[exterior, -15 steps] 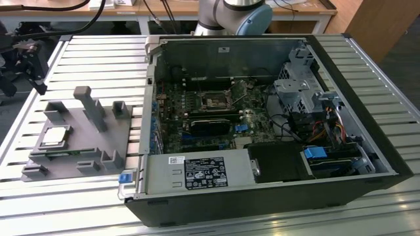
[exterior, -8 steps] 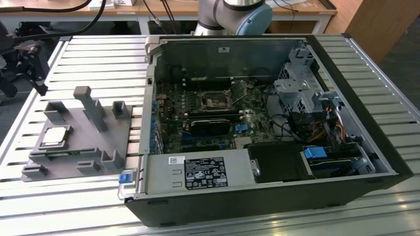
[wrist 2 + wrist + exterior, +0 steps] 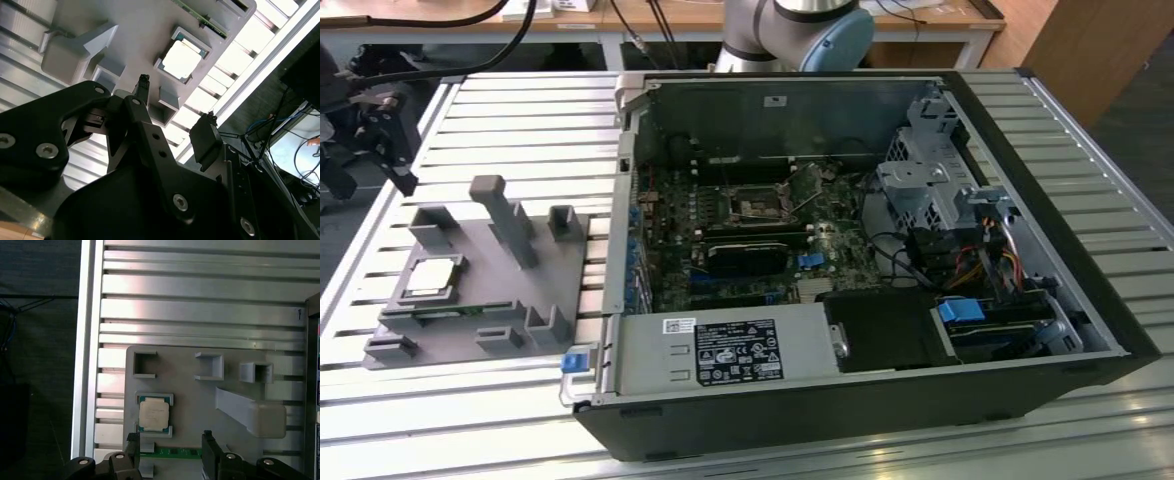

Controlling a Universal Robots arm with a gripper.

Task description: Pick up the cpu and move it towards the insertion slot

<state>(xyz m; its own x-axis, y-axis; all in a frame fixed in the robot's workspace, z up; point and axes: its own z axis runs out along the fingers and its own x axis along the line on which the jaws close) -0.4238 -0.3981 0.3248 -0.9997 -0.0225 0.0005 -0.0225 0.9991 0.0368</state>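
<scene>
1. In both wrist views I saw the black two-fingered hand (image 3: 170, 447) spread wide, with nothing between its fingers (image 3: 207, 452).
2. The small flat square cpu with the silvery-white metal top (image 3: 154, 414) lay beyond the fingertips, clear of them and untouched. It sat nearer one finger than the other.
3. The cpu rested flat in a shallow square recess of the grey plastic holder block (image 3: 200, 405), which stood on the ribbed aluminium worktop (image 3: 200, 290) beneath the hand.
4. A thin green circuit strip (image 3: 172, 452) lay on the same block, between the cpu and the hand and almost under the fingertips.
5. A tall grey post (image 3: 247, 410) rose from the block off to the side of the far finger.
6. In the exterior view the square, shiny-framed insertion slot with the dark centre (image 3: 754, 205) sat on the board inside the open black computer case (image 3: 854, 410). It was well apart from the hand, on the far side of the block from it.
</scene>
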